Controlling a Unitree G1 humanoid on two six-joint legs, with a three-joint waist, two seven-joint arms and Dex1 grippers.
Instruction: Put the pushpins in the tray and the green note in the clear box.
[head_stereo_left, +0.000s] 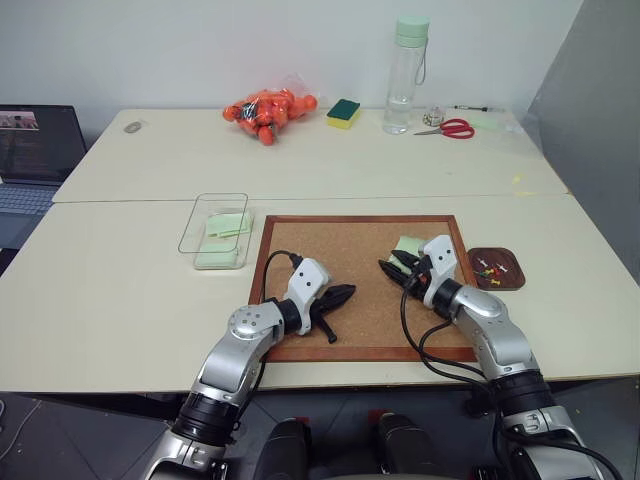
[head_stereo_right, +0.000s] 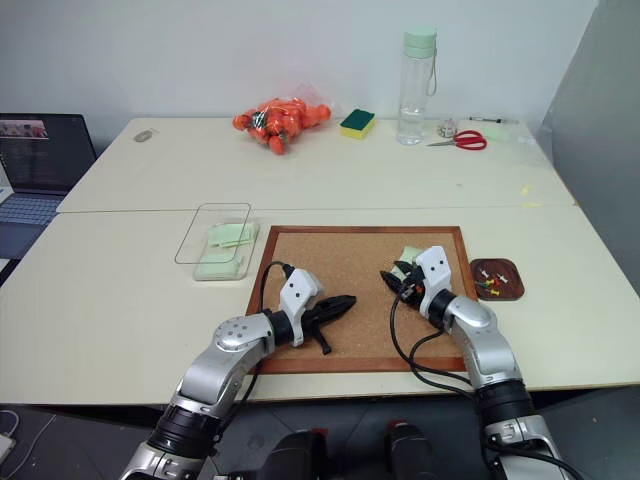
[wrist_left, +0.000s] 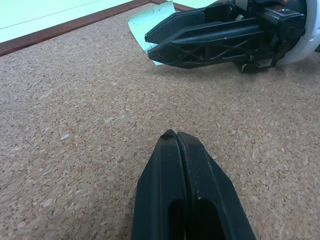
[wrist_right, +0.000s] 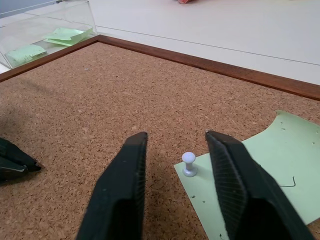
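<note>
Pin-pulling step: your right gripper (wrist_right: 175, 187) jaws apart, straddling white pushpin (wrist_right: 189, 163) on green note (wrist_right: 260, 170). Left gripper (wrist_left: 186, 192) pressed together. Next: pinch pin, lift straight.

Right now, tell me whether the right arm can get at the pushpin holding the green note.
Probably yes: the right end effector is open with the white pushpin standing between its fingers on the green note, nothing in between.

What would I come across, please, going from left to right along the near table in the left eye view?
Clear box → left hand over the corkboard → right hand at the green note → tray holding pushpins.
</note>
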